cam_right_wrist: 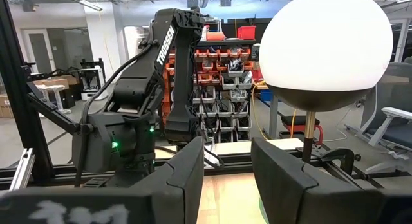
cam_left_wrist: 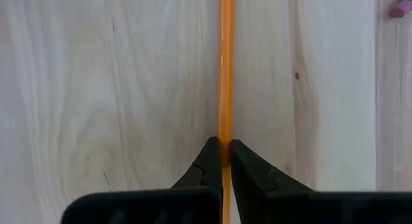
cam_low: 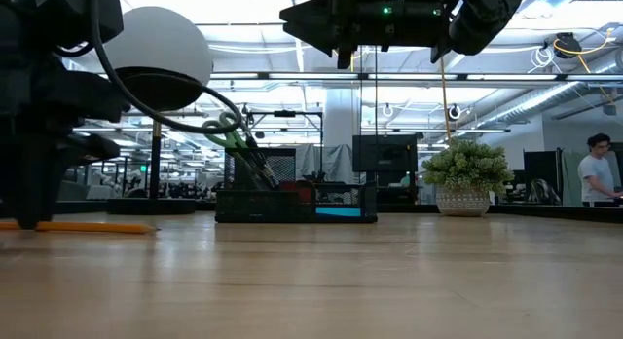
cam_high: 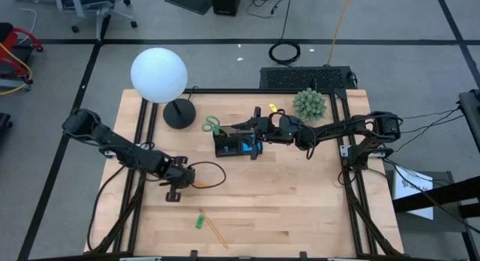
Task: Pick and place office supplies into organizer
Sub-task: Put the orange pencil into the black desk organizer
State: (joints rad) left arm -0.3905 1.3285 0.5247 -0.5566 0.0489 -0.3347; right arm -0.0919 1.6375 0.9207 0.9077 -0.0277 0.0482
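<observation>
1. Toward the table's (cam_high: 300, 208) left edge, our left gripper (cam_high: 177, 184) is down at the wood with its jaws pinched onto the orange pencil (cam_left_wrist: 226, 76). In the left wrist view the shaft runs straight out between the fingertips (cam_left_wrist: 209, 161), a grip low on the pencil that we judge suits lifting it level.
2. Near the front edge lie a yellow pencil (cam_high: 217, 232) and a small green eraser-like piece (cam_high: 200, 220), apart from either arm and not yet collected.
3. At mid-table stands the black organizer (cam_high: 238, 146), with a blue sticky pad (cam_high: 250, 147) inside and the green-handled scissors (cam_high: 211, 125) leaning out toward the lamp base (cam_high: 179, 113).
4. Our right gripper (cam_high: 259, 124) hangs above the organizer's back edge, its jaws narrowly parted; we see nothing between them in the right wrist view.
5. The spiky plant (cam_high: 309, 103) sits by the back right corner, clear of the work.
</observation>
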